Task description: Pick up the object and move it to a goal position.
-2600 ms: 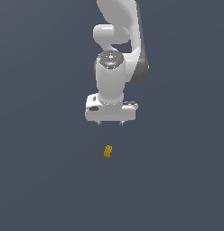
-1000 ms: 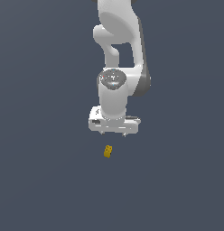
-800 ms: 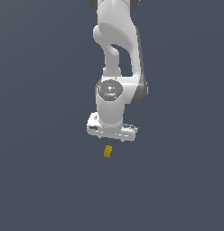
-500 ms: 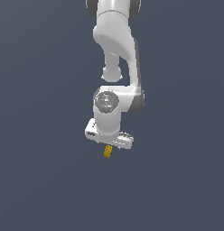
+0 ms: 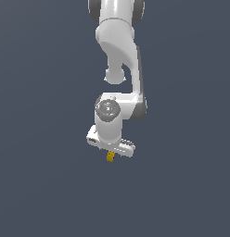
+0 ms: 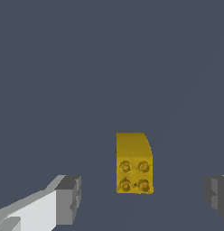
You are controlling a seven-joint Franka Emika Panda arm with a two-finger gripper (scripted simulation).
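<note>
The object [image 6: 133,163] is a small yellow-orange block with several round studs on one face, lying on the dark grey floor. In the wrist view it sits between my two grey fingertips [image 6: 68,199], with a gap on each side, so the gripper [image 6: 143,198] is open around it without touching. In the exterior view the white gripper [image 5: 111,149] hangs low over the object [image 5: 110,157], whose upper part is hidden behind the hand.
The white arm [image 5: 120,55] rises from the gripper toward the top of the exterior view. Around it there is only plain dark grey floor [image 5: 47,185].
The arm has come down steadily, bringing the gripper from well above the object to right over it. The object has stayed in place.
</note>
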